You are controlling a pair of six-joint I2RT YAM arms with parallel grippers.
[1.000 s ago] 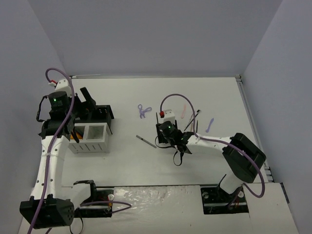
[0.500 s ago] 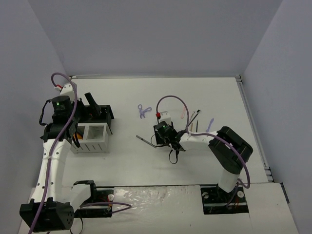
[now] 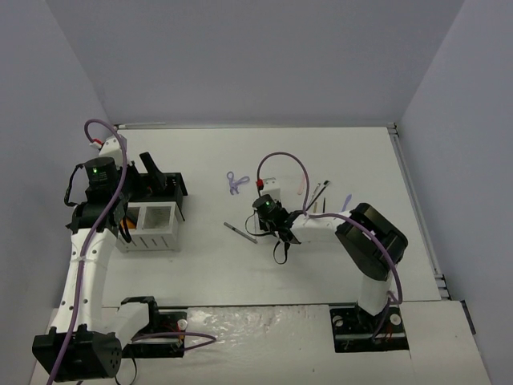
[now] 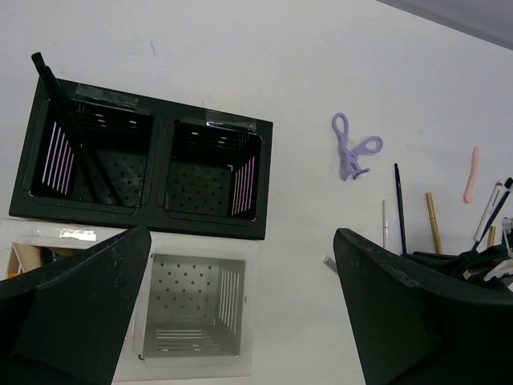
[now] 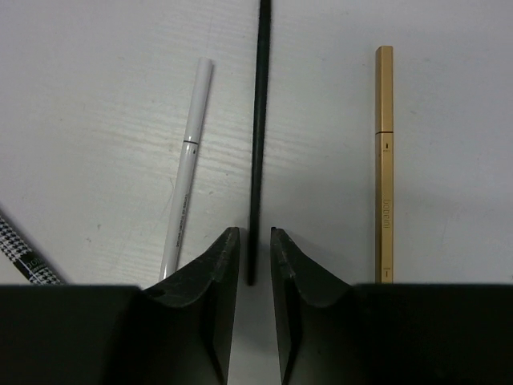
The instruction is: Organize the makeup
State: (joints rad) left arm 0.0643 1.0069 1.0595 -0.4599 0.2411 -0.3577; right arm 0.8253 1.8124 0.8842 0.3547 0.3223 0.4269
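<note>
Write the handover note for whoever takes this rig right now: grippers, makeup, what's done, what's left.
Left gripper: wide open, empty, above the organizer.
Right gripper: jaws narrowed around the near end of the thin black pencil lying on the table; grip not confirmed.
Done: two black sticks stand in a black compartment, a tan-orange item in a white one.
Left: white pencil, gold stick, purple scissor-like tool, pink tool.

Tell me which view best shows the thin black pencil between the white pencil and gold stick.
Right wrist view: the thin black pencil runs up the centre, close and sharp. The left wrist view shows it as a distant thin line. Top external: the right arm seems to cover it.
</note>
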